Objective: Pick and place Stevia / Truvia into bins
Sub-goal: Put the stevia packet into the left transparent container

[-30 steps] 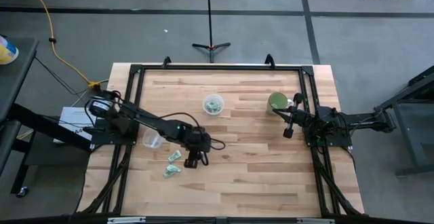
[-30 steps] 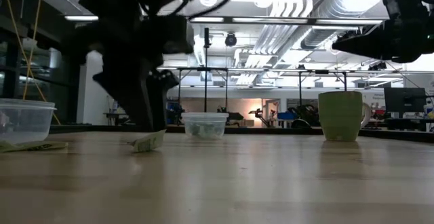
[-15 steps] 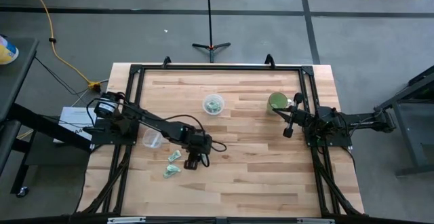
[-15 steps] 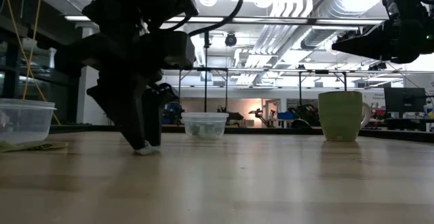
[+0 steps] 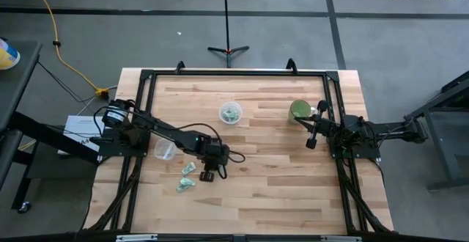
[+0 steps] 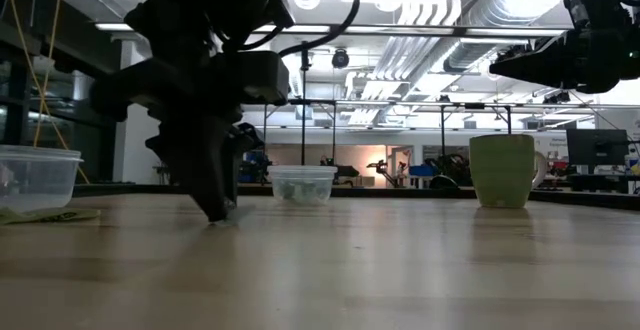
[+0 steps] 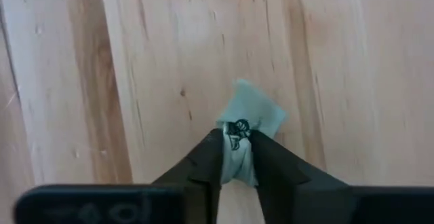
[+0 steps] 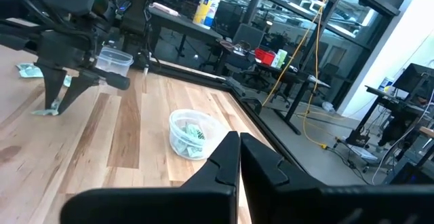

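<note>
My left gripper (image 5: 208, 174) stands low over the table's near-left middle, shut on a green-and-white sachet (image 7: 248, 116). Two more sachets (image 5: 188, 169) (image 5: 183, 185) lie flat on the wood just to its left. One clear cup (image 5: 231, 113) toward the far middle holds several sachets. The other clear cup (image 5: 164, 150) stands left of the gripper. My right gripper (image 8: 239, 157) waits shut above the table's right side, near the green cup (image 5: 299, 110). My left gripper pinches the sachet between its two fingers (image 7: 205, 161), at one end (image 7: 237, 140), coming from above and pointing down. The rest of the sachet sticks out past the fingertips against the wood (image 7: 252, 108). In the low view the fingertips (image 6: 217, 213) reach down to the table top.
A black frame (image 5: 234, 74) runs around the table's edges. The green cup (image 6: 503, 170) stands at the far right. The near half and the middle of the wood (image 5: 278, 191) offer open room.
My left gripper has come down onto the sachet that lay beside its fingers and has shut on it, shifting slightly toward the table's left. The sachet, earlier seen with a corner raised off the wood, is now caught between the fingers.
</note>
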`<state>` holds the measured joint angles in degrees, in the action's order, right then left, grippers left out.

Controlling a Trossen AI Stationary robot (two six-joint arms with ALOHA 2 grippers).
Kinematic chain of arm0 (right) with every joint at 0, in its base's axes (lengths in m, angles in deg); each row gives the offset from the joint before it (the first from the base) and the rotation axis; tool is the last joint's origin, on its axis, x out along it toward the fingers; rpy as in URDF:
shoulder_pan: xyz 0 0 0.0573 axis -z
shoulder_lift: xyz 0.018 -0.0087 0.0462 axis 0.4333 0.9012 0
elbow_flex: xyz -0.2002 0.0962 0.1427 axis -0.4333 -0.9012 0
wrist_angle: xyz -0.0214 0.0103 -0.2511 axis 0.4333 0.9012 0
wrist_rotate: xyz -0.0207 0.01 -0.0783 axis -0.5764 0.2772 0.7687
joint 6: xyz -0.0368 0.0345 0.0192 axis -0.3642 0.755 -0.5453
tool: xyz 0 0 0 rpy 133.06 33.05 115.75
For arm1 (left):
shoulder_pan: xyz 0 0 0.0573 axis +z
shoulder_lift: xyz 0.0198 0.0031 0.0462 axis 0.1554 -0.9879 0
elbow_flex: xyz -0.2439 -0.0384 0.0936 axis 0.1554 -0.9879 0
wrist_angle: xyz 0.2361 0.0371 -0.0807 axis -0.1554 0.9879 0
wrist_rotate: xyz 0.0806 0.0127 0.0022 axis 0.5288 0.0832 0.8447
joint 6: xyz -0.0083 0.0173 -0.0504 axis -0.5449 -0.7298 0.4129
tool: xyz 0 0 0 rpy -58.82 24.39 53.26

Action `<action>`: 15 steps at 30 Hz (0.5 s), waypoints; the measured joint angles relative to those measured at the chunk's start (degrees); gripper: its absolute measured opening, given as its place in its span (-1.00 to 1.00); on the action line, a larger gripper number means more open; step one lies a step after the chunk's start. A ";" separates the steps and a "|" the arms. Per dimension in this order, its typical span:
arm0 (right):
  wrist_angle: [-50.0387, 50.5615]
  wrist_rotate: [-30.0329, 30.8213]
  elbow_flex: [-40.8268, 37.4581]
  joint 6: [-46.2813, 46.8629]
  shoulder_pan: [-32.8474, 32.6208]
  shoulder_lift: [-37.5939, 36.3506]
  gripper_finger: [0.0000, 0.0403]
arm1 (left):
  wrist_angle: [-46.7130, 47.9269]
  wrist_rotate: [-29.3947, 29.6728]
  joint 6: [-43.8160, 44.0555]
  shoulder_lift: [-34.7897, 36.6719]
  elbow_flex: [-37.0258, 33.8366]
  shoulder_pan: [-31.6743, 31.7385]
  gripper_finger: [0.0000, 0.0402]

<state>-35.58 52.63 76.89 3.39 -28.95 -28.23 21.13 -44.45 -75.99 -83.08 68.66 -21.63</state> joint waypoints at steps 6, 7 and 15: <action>0.00 0.00 0.00 0.00 0.00 0.00 -0.98 | 13.19 -0.55 0.17 -0.37 5.06 -0.08 -0.69; 0.00 0.00 0.00 0.00 0.00 0.00 -0.98 | 17.49 -0.79 0.12 -0.48 6.31 -0.13 -0.71; 0.01 0.00 0.00 -0.40 0.01 0.00 -0.99 | 44.62 0.64 6.11 -0.42 16.75 -0.10 -0.64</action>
<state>-35.57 52.63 76.89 2.99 -28.94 -28.23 65.75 -43.81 -69.88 -83.50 85.41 -21.73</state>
